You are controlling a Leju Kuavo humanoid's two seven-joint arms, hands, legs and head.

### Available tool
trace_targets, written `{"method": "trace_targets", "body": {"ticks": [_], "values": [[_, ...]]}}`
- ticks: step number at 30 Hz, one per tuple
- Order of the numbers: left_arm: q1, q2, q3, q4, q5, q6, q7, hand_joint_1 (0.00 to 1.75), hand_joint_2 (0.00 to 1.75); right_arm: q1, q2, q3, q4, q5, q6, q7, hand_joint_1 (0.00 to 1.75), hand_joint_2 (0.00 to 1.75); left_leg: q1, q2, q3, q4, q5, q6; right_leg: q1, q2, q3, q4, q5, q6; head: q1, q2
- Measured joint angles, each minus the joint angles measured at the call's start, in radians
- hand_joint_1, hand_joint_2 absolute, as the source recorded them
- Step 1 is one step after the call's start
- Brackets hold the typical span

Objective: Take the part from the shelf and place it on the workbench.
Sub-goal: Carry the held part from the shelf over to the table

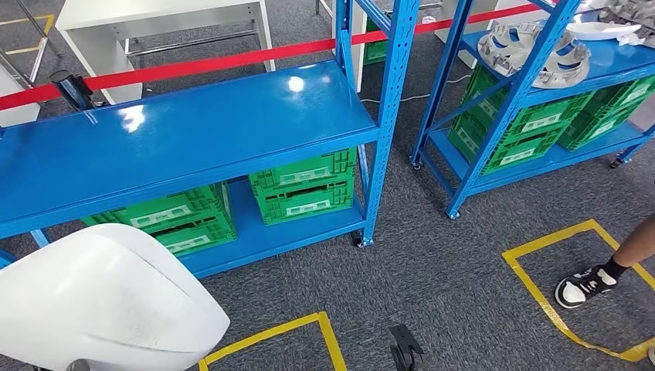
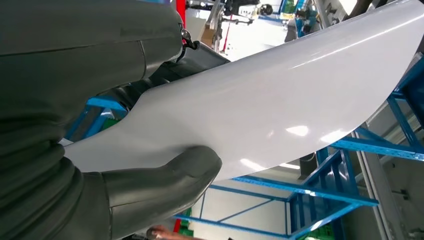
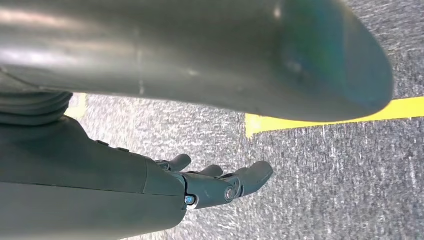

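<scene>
While the smooth white curved plastic part sits clamped between thumb and fingers of my left hand, low beside the blue metal shelf, my right hand hangs empty, fingers loosely apart, over grey carpet.

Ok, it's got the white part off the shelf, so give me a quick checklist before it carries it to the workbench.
1. Part held: ok. The left hand holds the white part, thumb pressed on its face.
2. Grip secure for walking: cannot tell. The fingers behind the part are hidden.
3. Right hand free: ok. It hangs over the carpet with fingers apart, holding nothing.
4. Part off the shelf: ok. The blue shelf top beside it is bare.
5. Path clear: not ok. A person's foot stands by the yellow floor tape on the right.
6. Workbench located: cannot tell.
</scene>
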Motion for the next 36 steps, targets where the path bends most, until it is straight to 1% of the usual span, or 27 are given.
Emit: {"method": "trace_targets", "body": {"ticks": [2,4,5,6,8,9,10,11,13,15,16,17,19,20,21,23,24,25,26,27,28,29,31,32,34,35,36], "values": [[-0.008,-0.012,0.014,0.017,0.003,-0.019,0.004,1.75,1.75,0.001,0.0,-0.006,-0.001,0.011,-0.002,0.01,0.0,0.0,-0.007,-0.002,0.024,-0.053,-0.018,0.018,0.0,0.002,-0.006,-0.002,0.021,0.014,-0.002,0.0],[-0.012,-0.02,0.029,0.027,0.004,-0.029,0.006,1.75,1.75,0.004,-0.002,-0.008,0.0,0.019,-0.002,0.018,0.0,0.0,-0.007,0.002,0.004,-0.053,0.001,0.04,-0.002,0.003,-0.014,-0.004,0.026,0.027,-0.005,0.0],[-0.012,-0.023,0.038,0.031,0.007,-0.033,0.006,1.75,1.75,0.006,-0.003,-0.011,0.0,0.018,-0.001,0.014,0.0,0.0,-0.005,0.005,-0.008,-0.054,0.013,0.051,-0.003,0.004,-0.023,0.012,0.002,0.032,-0.005,0.0],[-0.012,-0.025,0.048,0.033,0.011,-0.038,0.006,1.75,1.75,0.007,-0.003,-0.014,0.0,0.015,0.001,0.006,0.0,0.0,-0.004,0.008,-0.022,-0.056,0.026,0.059,-0.005,0.005,-0.036,0.045,-0.041,0.036,-0.005,0.0],[-0.009,-0.03,0.069,0.035,0.02,-0.049,0.006,1.75,1.75,0.008,-0.004,-0.021,-0.001,0.012,0.008,-0.014,0.0,0.0,-0.007,0.011,-0.054,-0.054,0.052,0.068,-0.005,0.006,-0.063,0.161,-0.148,0.039,-0.005,0.0],[-0.007,-0.033,0.078,0.037,0.022,-0.054,0.005,1.75,1.75,0.007,-0.004,-0.023,-0.001,0.013,0.012,-0.02,0.0,0.0,-0.009,0.011,-0.07,-0.052,0.065,0.069,-0.004,0.006,-0.07,0.222,-0.177,0.04,-0.004,0.0],[-0.006,-0.035,0.085,0.039,0.024,-0.058,0.006,1.75,1.75,0.006,-0.004,-0.023,-0.001,0.016,0.015,-0.023,0.0,0.0,-0.011,0.012,-0.088,-0.048,0.079,0.069,-0.004,0.006,-0.066,0.264,-0.18,0.039,-0.005,0.0],[-0.006,-0.039,0.09,0.041,0.024,-0.062,0.008,1.75,1.75,0.005,-0.004,-0.023,-0.001,0.019,0.018,-0.022,0.0,0.0,-0.013,0.013,-0.107,-0.043,0.091,0.068,-0.003,0.007,-0.049,0.278,-0.159,0.036,-0.005,0.0],[-0.008,-0.049,0.096,0.043,0.019,-0.073,0.02,1.75,1.75,0.002,-0.004,-0.024,-0.001,0.022,0.023,-0.013,0.0,0.0,-0.015,0.013,-0.143,-0.031,0.113,0.065,0.001,0.007,0.038,0.196,-0.107,0.026,-0.004,0.0],[-0.016,-0.061,0.099,0.044,0.014,-0.09,0.037,1.75,1.75,-0.002,-0.004,-0.026,-0.002,0.013,0.031,-0.011,0.0,0.0,-0.017,0.013,-0.167,-0.02,0.131,0.056,0.008,0.007,0.145,0.047,-0.119,0.014,-0.004,0.0],[-0.022,-0.066,0.101,0.046,0.014,-0.098,0.045,1.75,1.75,-0.005,-0.003,-0.028,-0.003,0.006,0.035,-0.015,0.0,0.0,-0.017,0.014,-0.172,-0.018,0.139,0.051,0.012,0.008,0.175,-0.005,-0.136,0.01,-0.003,0.0],[-0.029,-0.07,0.103,0.049,0.015,-0.106,0.052,1.75,1.75,-0.006,-0.003,-0.031,-0.004,-0.002,0.038,-0.02,0.0,0.0,-0.017,0.014,-0.175,-0.02,0.149,0.045,0.014,0.008,0.185,-0.031,-0.145,0.007,-0.002,0.0],[-0.041,-0.075,0.109,0.061,0.019,-0.119,0.06,1.75,1.75,-0.005,-0.001,-0.04,-0.004,-0.012,0.041,-0.027,0.0,0.0,-0.016,0.013,-0.179,-0.025,0.161,0.033,0.012,0.006,0.17,-0.039,-0.128,-0.003,-0.001,0.0],[-0.046,-0.076,0.111,0.07,0.02,-0.126,0.063,1.75,1.75,-0.004,0.0,-0.044,-0.003,-0.013,0.04,-0.024,0.0,0.0,-0.015,0.011,-0.185,-0.017,0.144,0.027,0.01,0.004,0.16,-0.041,-0.114,-0.01,-0.002,0.0],[-0.051,-0.077,0.113,0.081,0.022,-0.133,0.064,1.75,1.75,-0.004,0.001,-0.047,-0.003,-0.012,0.038,-0.015,0.0,0.0,-0.014,0.009,-0.195,0.009,0.104,0.02,0.007,0.002,0.146,-0.044,-0.099,-0.016,-0.003,0.0],[-0.065,-0.078,0.115,0.103,0.023,-0.146,0.066,1.75,1.75,-0.004,0.001,-0.051,-0.003,-0.011,0.029,0.011,0.0,0.0,-0.01,0.006,-0.217,0.112,-0.005,0.01,0.005,0.0,0.112,-0.044,-0.071,-0.022,-0.004,0.0],[-0.074,-0.078,0.115,0.112,0.023,-0.152,0.067,1.75,1.75,-0.004,0.002,-0.053,-0.003,-0.014,0.024,0.022,0.0,0.0,-0.008,0.007,-0.225,0.175,-0.041,0.006,0.005,-0.001,0.093,-0.041,-0.057,-0.021,-0.005,0.0],[-0.081,-0.078,0.115,0.12,0.023,-0.156,0.068,1.75,1.75,-0.003,0.002,-0.055,-0.003,-0.018,0.021,0.028,0.0,0.0,-0.007,0.006,-0.225,0.223,-0.05,0.003,0.005,-0.002,0.076,-0.037,-0.045,-0.02,-0.005,0.0],[-0.089,-0.079,0.115,0.128,0.023,-0.161,0.069,1.75,1.75,-0.003,0.002,-0.06,-0.003,-0.023,0.018,0.031,0.0,0.0,-0.006,0.007,-0.211,0.245,-0.034,0.002,0.004,-0.002,0.056,-0.032,-0.032,-0.018,-0.005,0.0],[-0.096,-0.079,0.115,0.135,0.023,-0.164,0.07,1.75,1.75,-0.003,0.002,-0.064,-0.003,-0.028,0.017,0.033,0.0,0.0,-0.005,0.007,-0.182,0.235,-0.005,0.001,0.004,-0.003,0.036,-0.026,-0.021,-0.015,-0.005,0.0],[-0.103,-0.08,0.115,0.141,0.023,-0.167,0.072,1.75,1.75,-0.003,0.003,-0.069,-0.003,-0.031,0.016,0.033,0.0,0.0,-0.004,0.006,-0.136,0.19,0.022,0.002,0.003,-0.003,0.018,-0.02,-0.01,-0.012,-0.005,0.0],[-0.112,-0.081,0.115,0.147,0.023,-0.171,0.075,1.75,1.75,-0.003,0.003,-0.073,-0.003,-0.033,0.016,0.035,0.0,0.0,-0.004,0.005,-0.078,0.119,0.027,0.004,0.004,-0.003,0.002,-0.013,0.0,-0.008,-0.005,0.0],[-0.131,-0.087,0.115,0.155,0.021,-0.179,0.085,1.75,1.75,-0.003,0.003,-0.079,-0.003,-0.033,0.012,0.049,0.0,0.0,-0.009,0.001,0.011,-0.012,-0.005,0.014,0.004,-0.002,-0.015,-0.005,0.018,0.003,-0.004,0.0],[-0.141,-0.09,0.115,0.161,0.019,-0.183,0.091,1.75,1.75,-0.003,0.003,-0.081,-0.003,-0.034,0.009,0.059,0.0,0.0,-0.012,0.0,0.027,-0.046,-0.021,0.022,0.004,-0.002,-0.017,-0.006,0.028,0.01,-0.004,0.0],[-0.158,-0.098,0.113,0.175,0.012,-0.186,0.102,1.75,1.75,-0.001,0.002,-0.085,-0.003,-0.038,0.004,0.069,0.0,0.0,-0.015,0.003,0.015,-0.055,-0.01,0.042,0.002,-0.001,-0.02,-0.01,0.045,0.023,-0.005,0.0],[-0.165,-0.103,0.112,0.181,0.009,-0.186,0.105,1.75,1.75,0.0,0.002,-0.089,-0.003,-0.043,0.003,0.068,0.0,0.0,-0.014,0.005,0.003,-0.056,0.002,0.053,0.0,0.001,-0.027,-0.004,0.034,0.029,-0.006,0.0],[-0.171,-0.107,0.111,0.187,0.007,-0.186,0.108,1.75,1.75,0.002,0.001,-0.094,-0.003,-0.047,0.004,0.064,0.0,0.0,-0.012,0.007,-0.011,-0.057,0.016,0.063,-0.001,0.003,-0.038,0.018,0.002,0.035,-0.005,0.0]]}}
